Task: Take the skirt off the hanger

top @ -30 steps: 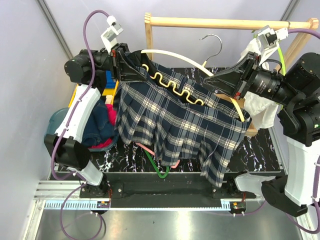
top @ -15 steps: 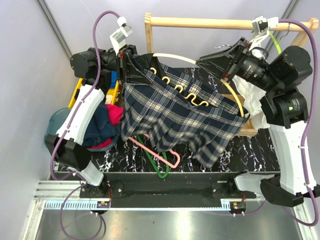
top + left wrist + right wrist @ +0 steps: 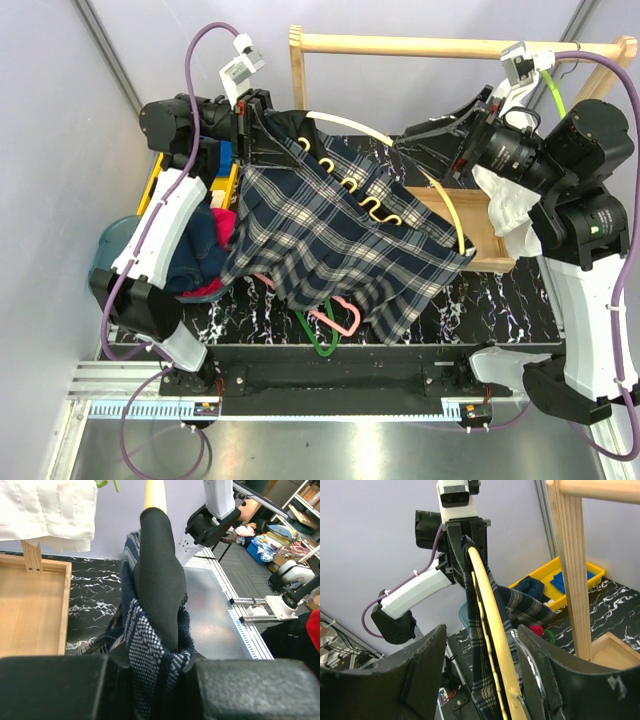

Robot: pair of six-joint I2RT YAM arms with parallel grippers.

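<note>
The navy plaid skirt (image 3: 330, 240) hangs spread above the table, its narrow top bunched in my left gripper (image 3: 252, 128). In the left wrist view that gripper (image 3: 157, 645) is shut on the skirt (image 3: 145, 650), with cloth wrapped round the hanger's black-covered end (image 3: 160, 575). The cream hanger (image 3: 440, 195) still runs through the skirt's top, its wavy bar (image 3: 350, 182) lying on the cloth. My right gripper (image 3: 432, 142) is at the hanger's right part. In the right wrist view it (image 3: 482, 672) stands open, and the hanger's arch (image 3: 492, 630) runs between the spread fingers, close to the right one.
A wooden rack rail (image 3: 440, 45) crosses the back, with a white garment (image 3: 510, 210) hanging at the right over a wooden tray (image 3: 490, 235). Pink (image 3: 345, 318) and green (image 3: 318, 342) hangers lie under the skirt's hem. A blue basket (image 3: 105, 255) holding navy clothing and a yellow bin (image 3: 160, 185) sit at the left.
My right gripper has opened from a shut grip on the hanger. The hanger's right end and the skirt have sagged lower and toward the left. The left gripper has kept its hold.
</note>
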